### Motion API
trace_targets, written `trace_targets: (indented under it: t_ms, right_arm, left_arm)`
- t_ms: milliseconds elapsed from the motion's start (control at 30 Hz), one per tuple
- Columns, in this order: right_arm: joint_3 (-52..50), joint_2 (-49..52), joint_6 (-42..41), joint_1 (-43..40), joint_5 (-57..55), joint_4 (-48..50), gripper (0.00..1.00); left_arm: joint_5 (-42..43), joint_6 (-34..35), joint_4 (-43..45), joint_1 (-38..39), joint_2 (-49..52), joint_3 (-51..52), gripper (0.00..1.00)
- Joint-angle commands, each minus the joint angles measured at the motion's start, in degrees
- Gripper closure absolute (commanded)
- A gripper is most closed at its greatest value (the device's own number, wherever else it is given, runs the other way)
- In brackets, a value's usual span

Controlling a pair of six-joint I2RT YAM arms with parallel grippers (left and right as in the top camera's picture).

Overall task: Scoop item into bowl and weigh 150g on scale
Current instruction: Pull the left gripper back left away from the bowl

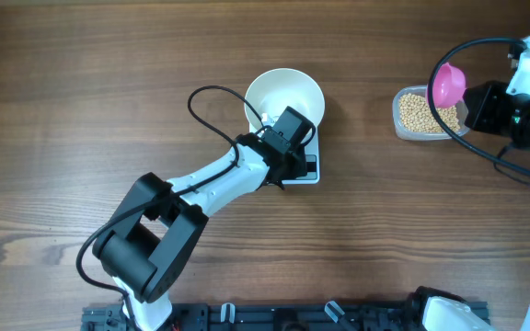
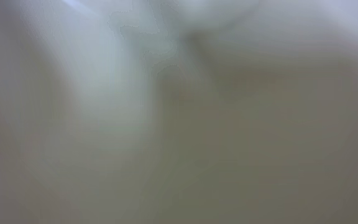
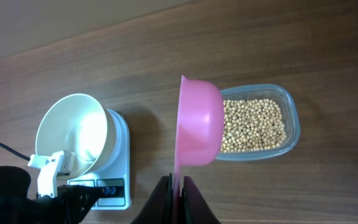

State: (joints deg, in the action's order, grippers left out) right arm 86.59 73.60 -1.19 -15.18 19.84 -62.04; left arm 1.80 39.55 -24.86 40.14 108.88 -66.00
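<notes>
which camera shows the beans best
The right wrist view: the beans fill the clear tub close up, each one distinct, though the pink scoop hides their left part. Overhead shows them small at the far right, partly under the scoop. The left wrist view is only a pale blur, no beans.

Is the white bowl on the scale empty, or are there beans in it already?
Empty: the white bowl on the scale shows only bare white inside; the beans lie in the clear tub.

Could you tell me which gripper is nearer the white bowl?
Left. The left gripper sits at the bowl's rim; the right gripper holds a pink scoop over the bean tub, well away.
</notes>
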Motion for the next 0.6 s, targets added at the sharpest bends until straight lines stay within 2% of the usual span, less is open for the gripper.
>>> trace_targets:
  t_ms: [0, 233, 467, 533, 567]
  right_arm:
    - [-0.1, -1.0, 1.2, 0.2, -0.8, -0.2, 0.96]
    - [-0.1, -1.0, 1.1, 0.2, -0.8, -0.2, 0.96]
    - [-0.1, -1.0, 1.0, 0.2, -0.7, -0.2, 0.96]
    - [-0.1, -1.0, 1.0, 0.2, -0.7, -0.2, 0.96]
    - [-0.1, -1.0, 1.0, 0.2, -0.7, -0.2, 0.96]
  left_arm:
    - [-0.4, -0.3, -0.7, 0.2, 4.4, 1.5, 0.96]
    - [-0.3, -0.3, -1.4, -0.3, 1.8, 1.5, 0.96]
    - [-0.3, -0.3, -1.7, -1.8, -9.9, 1.5, 0.96]
    - [-0.3, -0.3, -2.0, -2.1, -13.5, 1.5, 0.92]
    - [-0.3, -0.3, -2.0, -2.3, -16.2, 1.5, 0.86]
